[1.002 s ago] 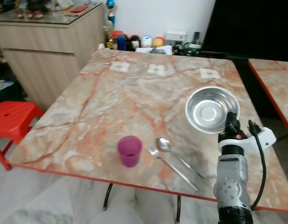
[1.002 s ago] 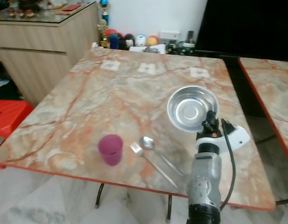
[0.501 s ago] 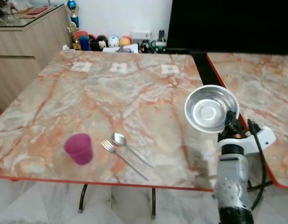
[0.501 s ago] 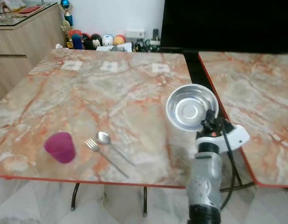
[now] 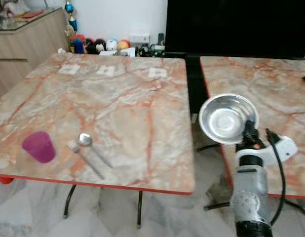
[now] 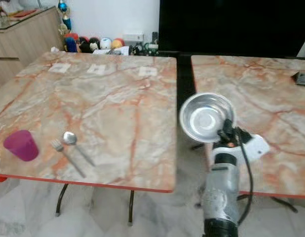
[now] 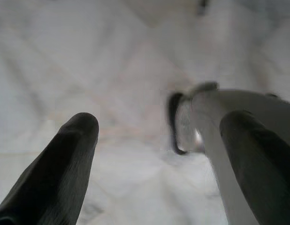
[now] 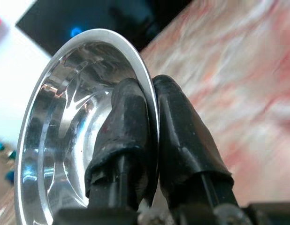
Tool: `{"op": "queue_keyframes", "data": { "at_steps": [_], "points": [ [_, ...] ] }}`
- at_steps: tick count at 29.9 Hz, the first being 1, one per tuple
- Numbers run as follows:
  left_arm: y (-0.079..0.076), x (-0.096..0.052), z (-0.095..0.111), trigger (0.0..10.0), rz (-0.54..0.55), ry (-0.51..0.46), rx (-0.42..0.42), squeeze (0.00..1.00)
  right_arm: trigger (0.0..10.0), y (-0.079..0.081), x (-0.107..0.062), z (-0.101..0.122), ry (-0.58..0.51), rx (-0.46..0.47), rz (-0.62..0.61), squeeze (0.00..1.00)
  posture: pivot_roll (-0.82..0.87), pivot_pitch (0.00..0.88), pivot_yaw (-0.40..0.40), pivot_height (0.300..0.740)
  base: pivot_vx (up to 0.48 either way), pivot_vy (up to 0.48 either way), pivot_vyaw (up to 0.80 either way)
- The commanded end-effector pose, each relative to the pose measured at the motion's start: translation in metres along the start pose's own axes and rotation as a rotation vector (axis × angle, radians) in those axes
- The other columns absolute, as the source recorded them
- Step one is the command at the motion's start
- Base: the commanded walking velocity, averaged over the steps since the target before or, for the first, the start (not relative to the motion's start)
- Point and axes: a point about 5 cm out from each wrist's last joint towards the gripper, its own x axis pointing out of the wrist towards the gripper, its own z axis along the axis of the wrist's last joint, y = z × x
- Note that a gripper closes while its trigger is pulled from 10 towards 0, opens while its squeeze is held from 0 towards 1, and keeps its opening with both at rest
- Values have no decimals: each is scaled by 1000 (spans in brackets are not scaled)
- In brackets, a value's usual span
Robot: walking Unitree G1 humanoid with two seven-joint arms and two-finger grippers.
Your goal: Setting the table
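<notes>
Right now the right gripper (image 5: 249,129) holds a steel bowl (image 5: 226,118) up in the air, its two black fingers (image 8: 131,136) pinching the rim, one inside and one outside. The bowl is round, shiny and shallow, with a flat ring at its bottom that mirrors the room, and it is tipped so its hollow faces the robot's head. It hangs over the gap between the marble table (image 5: 123,98) and the second table (image 5: 261,84), near the marble table's right edge.

On the marble table, near its front left corner, stand a purple cup (image 5: 39,146) and just right of it a fork (image 5: 84,159) and a spoon (image 5: 91,148), lying side by side at a slant. Three pale paper squares (image 5: 106,70) lie along that table's far side, and beyond the far edge sits a row of small coloured objects (image 5: 100,46) against the wall.

The left gripper (image 7: 159,154) hangs over pale floor, fingers spread apart.

Compared with a second ago, the bowl was over the marble table's right part; now it is past that edge, and the whole view has swung rightward, bringing the second table in.
</notes>
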Motion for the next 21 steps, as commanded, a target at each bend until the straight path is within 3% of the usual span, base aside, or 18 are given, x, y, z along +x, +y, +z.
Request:
{"op": "queue_keyframes", "data": {
  "at_steps": [1,21],
  "points": [
    [8,-1,-4,10000,14,16,20,0,10000,11,2,0,-10,17,25,0,6,82,-16,740,0,-446,0],
    [5,0,2,10000,8,-1,26,0,10000,7,4,4,-33,-2,-14,0,2,93,-12,740,0,-446,0]
  ]
}}
